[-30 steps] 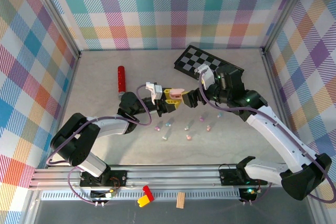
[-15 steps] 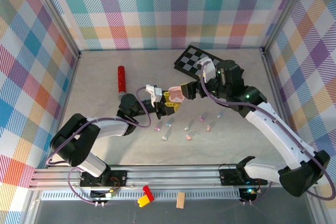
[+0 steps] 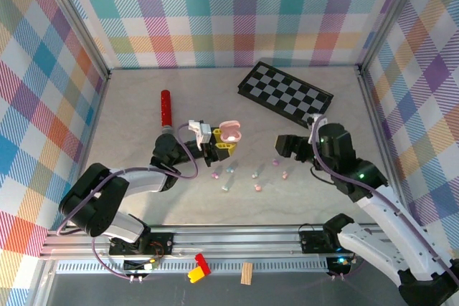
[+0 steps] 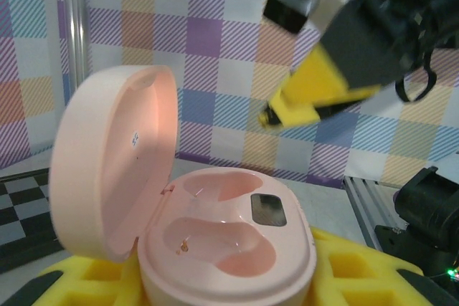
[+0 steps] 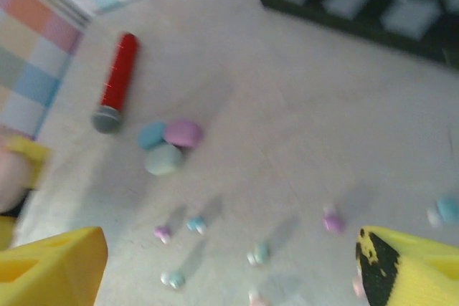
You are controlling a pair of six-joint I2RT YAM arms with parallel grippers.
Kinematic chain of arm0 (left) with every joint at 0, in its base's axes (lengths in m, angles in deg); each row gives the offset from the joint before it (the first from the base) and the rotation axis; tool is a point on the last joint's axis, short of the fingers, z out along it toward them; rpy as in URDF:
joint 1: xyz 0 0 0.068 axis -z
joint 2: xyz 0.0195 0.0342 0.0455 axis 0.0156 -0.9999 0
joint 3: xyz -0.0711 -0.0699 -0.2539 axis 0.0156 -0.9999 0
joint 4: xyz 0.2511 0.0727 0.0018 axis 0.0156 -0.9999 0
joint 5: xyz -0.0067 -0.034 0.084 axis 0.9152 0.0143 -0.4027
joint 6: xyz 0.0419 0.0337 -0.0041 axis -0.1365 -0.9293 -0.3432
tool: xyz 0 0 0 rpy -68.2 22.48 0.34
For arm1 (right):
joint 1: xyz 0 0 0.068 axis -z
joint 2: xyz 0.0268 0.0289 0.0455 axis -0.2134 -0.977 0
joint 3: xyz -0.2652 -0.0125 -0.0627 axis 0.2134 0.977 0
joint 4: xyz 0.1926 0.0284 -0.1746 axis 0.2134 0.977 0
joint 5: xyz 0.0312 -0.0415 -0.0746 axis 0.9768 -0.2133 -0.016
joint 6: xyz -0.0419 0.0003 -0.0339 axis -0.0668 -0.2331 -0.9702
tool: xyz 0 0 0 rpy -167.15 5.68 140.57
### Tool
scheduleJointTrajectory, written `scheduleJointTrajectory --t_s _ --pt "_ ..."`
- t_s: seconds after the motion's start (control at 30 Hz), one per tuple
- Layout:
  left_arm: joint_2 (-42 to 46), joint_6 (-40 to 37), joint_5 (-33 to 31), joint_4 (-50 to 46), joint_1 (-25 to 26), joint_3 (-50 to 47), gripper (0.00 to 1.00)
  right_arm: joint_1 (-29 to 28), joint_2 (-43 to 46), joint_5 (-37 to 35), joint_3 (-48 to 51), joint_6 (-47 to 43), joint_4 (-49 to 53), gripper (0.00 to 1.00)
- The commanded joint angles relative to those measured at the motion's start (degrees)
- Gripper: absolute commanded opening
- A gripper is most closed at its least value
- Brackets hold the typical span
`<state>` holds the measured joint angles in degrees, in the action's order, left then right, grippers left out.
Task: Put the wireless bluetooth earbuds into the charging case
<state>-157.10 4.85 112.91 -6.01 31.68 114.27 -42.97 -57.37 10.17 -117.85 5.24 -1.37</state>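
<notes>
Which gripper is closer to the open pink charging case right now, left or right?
Left. The left gripper is clamped on the pink charging case, holding it lid-open. The right gripper stands open off to its right, apart from it, near the loose earbuds.

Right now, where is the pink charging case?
In the top view the pink charging case sits lid-open in the left gripper, near the centre, on the far side of the scattered earbuds and right of the red cylinder.
</notes>
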Motion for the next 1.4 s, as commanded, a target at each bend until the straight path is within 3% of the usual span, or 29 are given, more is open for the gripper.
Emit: scheduleJointTrajectory --t_s 0.0,0.2,0.37,0.5,1.17,1.37 --pt "3.07 -0.34 0.10 2.48 -0.90 -1.29 0.38 0.49 1.17 0.31 5.52 15.72 4.52 0.85" --pt "5.26 -0.24 -0.11 2.24 -1.59 -2.78 0.38 0.30 1.82 12.07 22.53 33.39 -15.42 0.72" --pt "5.54 -0.24 -0.39 2.32 -1.76 -2.70 0.38 -0.11 1.08 11.91 30.46 39.91 -21.56 0.64" --pt "5.64 -0.24 -0.23 2.16 -1.87 -2.66 0.38 -0.15 -0.39 11.92 31.65 40.31 -23.32 0.58" --pt "3.79 0.72 2.23 2.24 -3.01 -1.65 0.38 -12.40 -24.63 13.56 30.97 48.59 -46.79 0.57" --pt "4.13 0.99 2.58 2.14 -3.35 -1.54 0.38 -12.59 -25.59 12.08 29.53 48.02 -46.42 0.57"
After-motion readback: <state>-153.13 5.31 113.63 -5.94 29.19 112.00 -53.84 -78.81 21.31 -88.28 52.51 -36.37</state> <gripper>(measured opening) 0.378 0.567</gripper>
